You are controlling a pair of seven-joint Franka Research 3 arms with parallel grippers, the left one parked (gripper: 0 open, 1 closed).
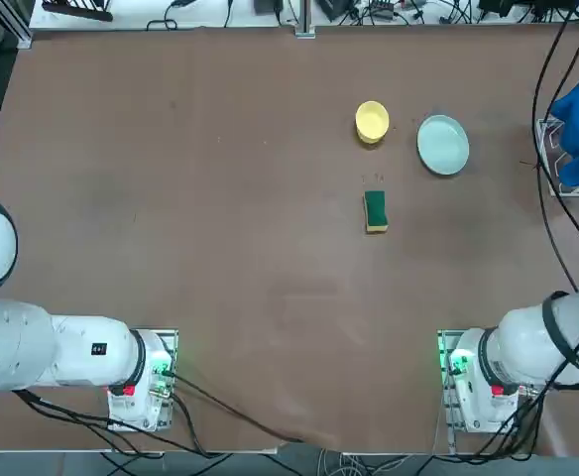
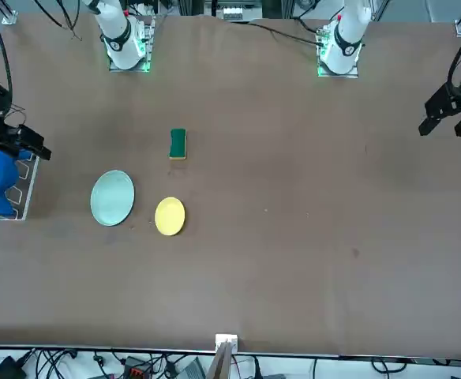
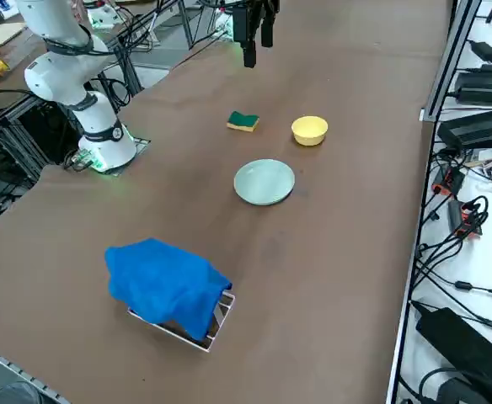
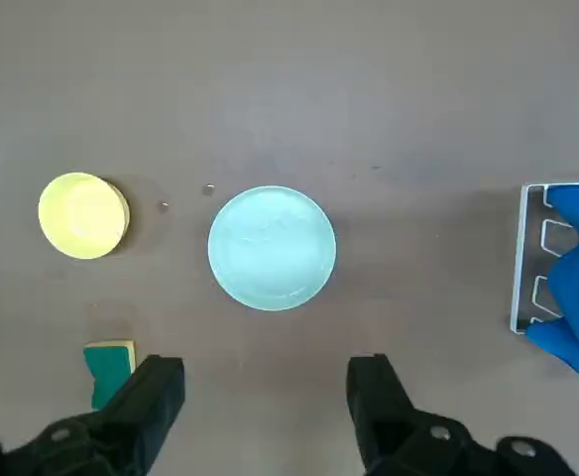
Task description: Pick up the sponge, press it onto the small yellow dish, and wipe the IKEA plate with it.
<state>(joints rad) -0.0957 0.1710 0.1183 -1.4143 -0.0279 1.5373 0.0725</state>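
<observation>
Broad bare stretches of the brown table point(image 1: 220, 258) are seen on all sides of the three task items, which are grouped in the far right part, well clear of every edge.

The small rectangular sponge with a dark green top over yellow foam point(image 1: 375, 211) is lying flat, nearest the robot. Beyond it, apart, the small round yellow dish point(image 1: 372, 121) is set, and just beside that, toward the right edge, the round pale blue-green IKEA plate point(image 1: 442, 145).

A crumpled blue cloth point(image 3: 165, 284) is draped over a white wire rack point(image 3: 218, 318) at the right edge, away from the plate.

The right gripper point(image 4: 267, 389) is held high above the table, pointing down, jaws spread wide and empty; the sponge is seen just outside one black finger point(image 4: 156, 392).
</observation>
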